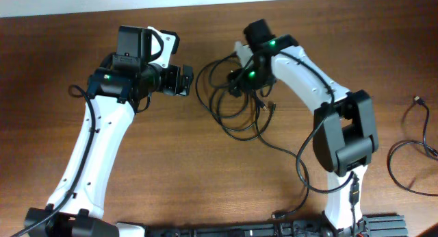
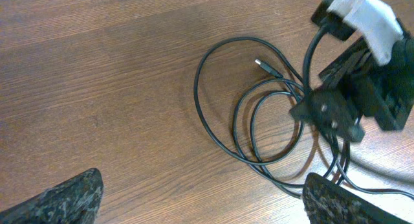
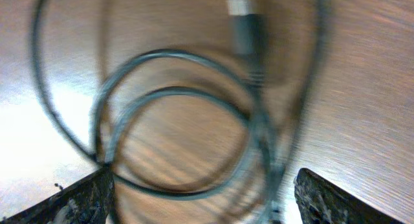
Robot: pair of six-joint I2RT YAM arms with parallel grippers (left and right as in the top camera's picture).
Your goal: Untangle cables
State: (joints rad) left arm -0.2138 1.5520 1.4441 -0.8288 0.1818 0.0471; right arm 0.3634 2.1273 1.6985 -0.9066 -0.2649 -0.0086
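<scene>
Black cables [image 2: 262, 166] looped, left-wrist view, plug [image 2: 266, 67] pointing upper-left

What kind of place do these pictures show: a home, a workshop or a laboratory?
Probably a robotics laboratory or test bench, though only the tabletop shows. A white left arm and right arm stand at a wooden table, and a loose tangle of thin black cables lies between them.
</scene>
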